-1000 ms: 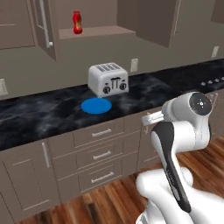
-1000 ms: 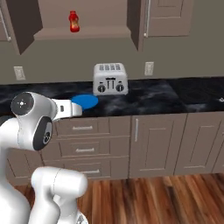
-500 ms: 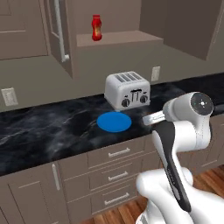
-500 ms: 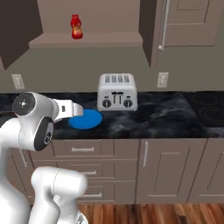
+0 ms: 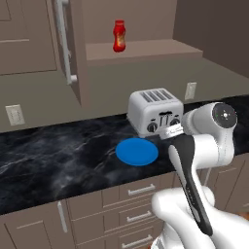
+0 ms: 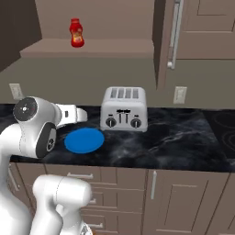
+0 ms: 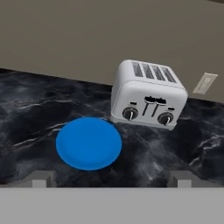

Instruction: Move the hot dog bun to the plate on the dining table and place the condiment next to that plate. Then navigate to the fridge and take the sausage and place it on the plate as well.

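Note:
A red condiment bottle (image 5: pixel 118 42) (image 6: pixel 76 39) stands upright on the shelf of an open wall cabinet above the counter. Below it a blue plate (image 5: pixel 137 151) (image 6: pixel 84 140) (image 7: pixel 89 142) lies bare on the black marble counter (image 5: pixel 58 160), just left of a silver toaster. My gripper (image 7: pixel 113 178) hovers above the counter's front edge, facing the plate and toaster. It is open, its fingertips (image 7: pixel 42 177) wide apart with nothing between them. The hot dog bun, the sausage, the fridge and the dining table are out of view.
The silver four-slot toaster (image 5: pixel 154 111) (image 6: pixel 123 109) (image 7: pixel 148 94) stands against the wall beside the plate. An open cabinet door with a long handle (image 5: pixel 65 41) (image 6: pixel 173 34) juts out beside the shelf. Drawers and cupboard doors (image 6: pixel 151 193) run under the counter.
Both base views have shifted and closed in: the base has driven nearer the counter, so plate, toaster and shelf look larger. The arm keeps its pose and the gripper stays open.

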